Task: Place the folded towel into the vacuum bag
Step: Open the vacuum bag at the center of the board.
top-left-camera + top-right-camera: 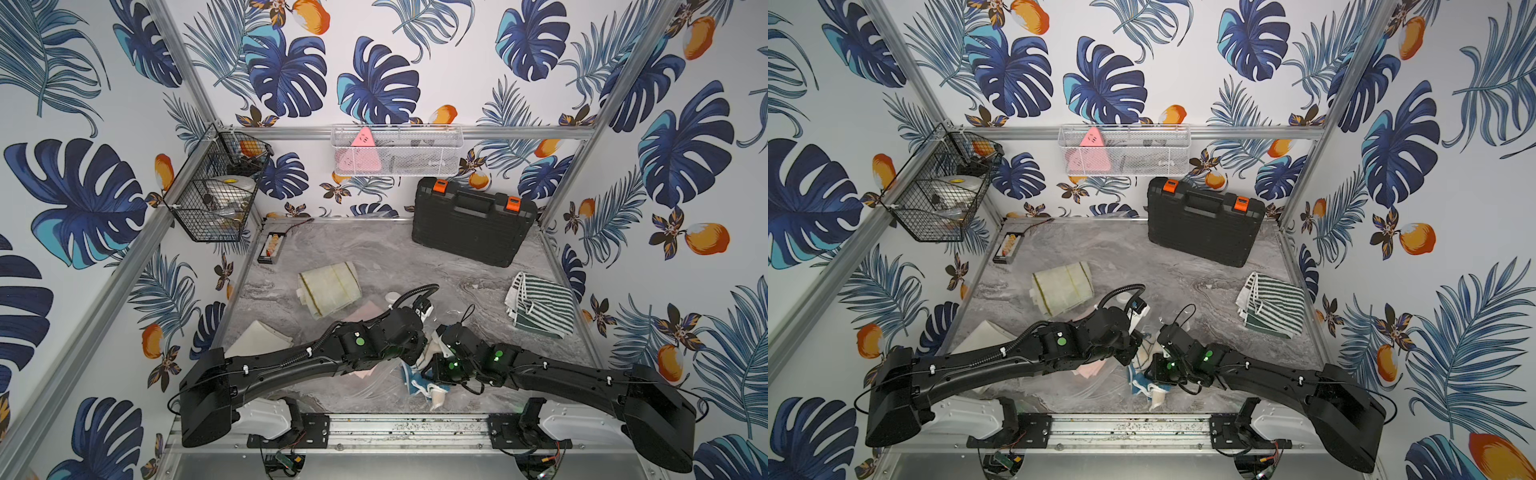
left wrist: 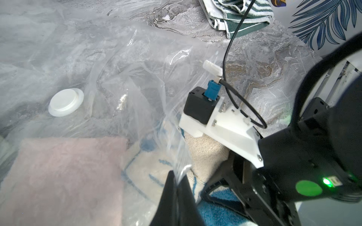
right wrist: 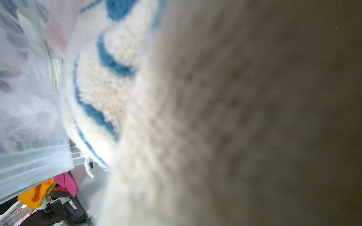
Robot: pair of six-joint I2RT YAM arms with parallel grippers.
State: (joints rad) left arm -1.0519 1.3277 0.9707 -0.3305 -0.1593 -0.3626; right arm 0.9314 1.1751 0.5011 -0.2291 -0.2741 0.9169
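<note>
The left gripper (image 2: 177,176) is squeezed shut on the clear edge of the vacuum bag (image 2: 121,64) and lifts it, which I think keeps the mouth open. The right gripper (image 2: 217,182) pinches the folded towel (image 2: 203,148) — cream with blue lines — at the near middle of the table (image 1: 415,257). The towel is partly under the plastic, just beside a pink towel (image 2: 64,176) already inside.

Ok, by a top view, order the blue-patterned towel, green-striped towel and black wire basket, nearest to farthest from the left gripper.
1. blue-patterned towel: right beside it, table front.
2. green-striped towel: table's right side.
3. black wire basket: hung on far-left frame.
</note>
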